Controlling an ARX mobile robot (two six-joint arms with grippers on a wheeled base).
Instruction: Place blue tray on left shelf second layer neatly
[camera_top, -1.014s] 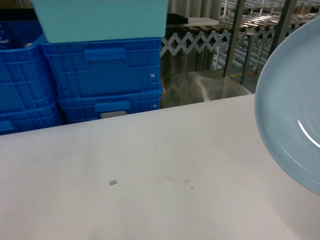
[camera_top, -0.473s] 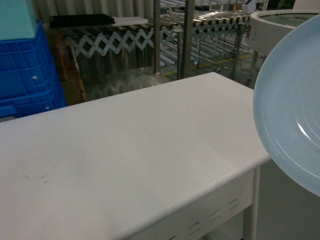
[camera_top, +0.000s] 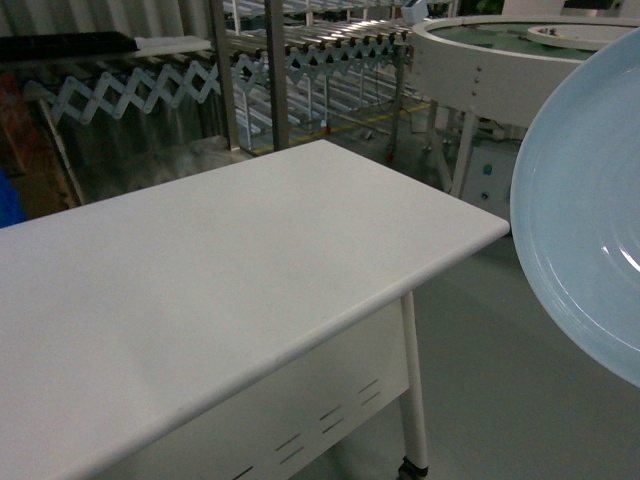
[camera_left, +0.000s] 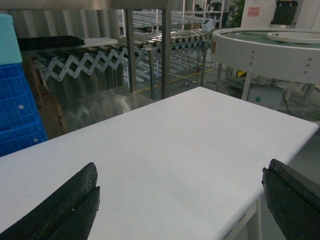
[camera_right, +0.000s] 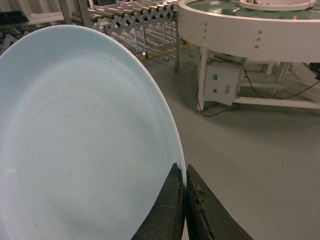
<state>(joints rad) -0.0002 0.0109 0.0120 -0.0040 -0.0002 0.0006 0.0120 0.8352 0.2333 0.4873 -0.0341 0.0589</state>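
Two dark fingers of the right gripper (camera_right: 184, 200) pinch the rim of the blue tray (camera_right: 75, 145), held tilted and holding nothing. Left gripper (camera_left: 180, 200) hangs spread above the white table (camera_left: 190, 150); blue crates (camera_left: 17, 115) far left.

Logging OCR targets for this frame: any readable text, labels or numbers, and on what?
None readable.
Pinkish sign on the far wall: too blurred to read.
Blue tray, held in the right gripper: no markings.
White table: no text, only vent slots.
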